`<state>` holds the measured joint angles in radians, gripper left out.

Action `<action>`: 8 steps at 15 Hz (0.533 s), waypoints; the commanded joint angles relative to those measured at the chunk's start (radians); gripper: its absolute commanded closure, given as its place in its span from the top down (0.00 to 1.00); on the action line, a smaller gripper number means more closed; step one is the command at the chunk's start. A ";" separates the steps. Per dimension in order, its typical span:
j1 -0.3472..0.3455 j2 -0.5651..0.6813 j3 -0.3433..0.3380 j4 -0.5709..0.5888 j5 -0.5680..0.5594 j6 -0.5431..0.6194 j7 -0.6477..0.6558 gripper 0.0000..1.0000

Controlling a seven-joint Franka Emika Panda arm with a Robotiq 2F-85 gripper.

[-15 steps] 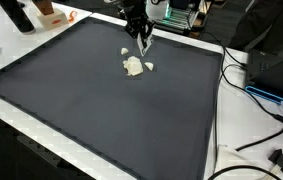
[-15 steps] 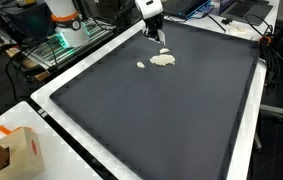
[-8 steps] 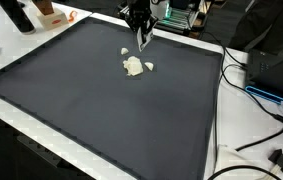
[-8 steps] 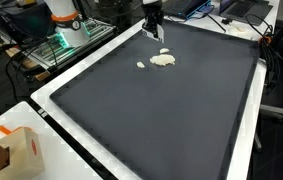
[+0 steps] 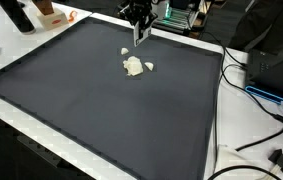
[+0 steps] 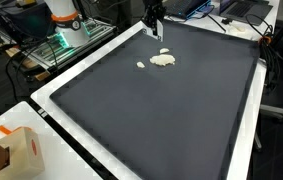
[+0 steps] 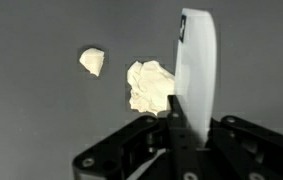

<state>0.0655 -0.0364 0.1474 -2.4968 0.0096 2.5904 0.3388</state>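
My gripper (image 5: 138, 22) hangs over the far part of the dark mat (image 5: 91, 110), just beyond a pale crumpled lump (image 5: 133, 67) with two small pale pieces (image 5: 149, 67) beside it. It is shut on a flat white paddle-like tool (image 7: 196, 65), which points down toward the mat. In the wrist view the lump (image 7: 151, 85) lies just left of the tool and one small piece (image 7: 92, 61) farther left. The gripper (image 6: 155, 20), lump (image 6: 162, 60) and small pieces (image 6: 140, 66) show in both exterior views. The tool is above the mat and apart from the lump.
The mat is bordered by a white table rim (image 5: 226, 110). Cables (image 5: 256, 145) lie beside it. An orange and white box (image 6: 16, 150) stands at a near corner. Equipment (image 6: 66, 25) stands behind the far edge.
My gripper has lifted with the white tool and drawn back toward the far edge, away from the lump. The lump and the small pieces have not moved.
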 commanded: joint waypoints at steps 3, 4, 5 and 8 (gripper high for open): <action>0.020 -0.029 0.005 0.023 -0.109 -0.089 0.099 0.01; 0.022 -0.028 0.006 0.031 -0.126 -0.106 0.094 0.01; 0.024 -0.023 0.005 0.042 -0.156 -0.135 0.069 0.01; 0.034 -0.012 0.003 0.075 -0.200 -0.216 -0.055 0.01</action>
<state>0.0872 -0.0504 0.1551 -2.4473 -0.1485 2.4510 0.3803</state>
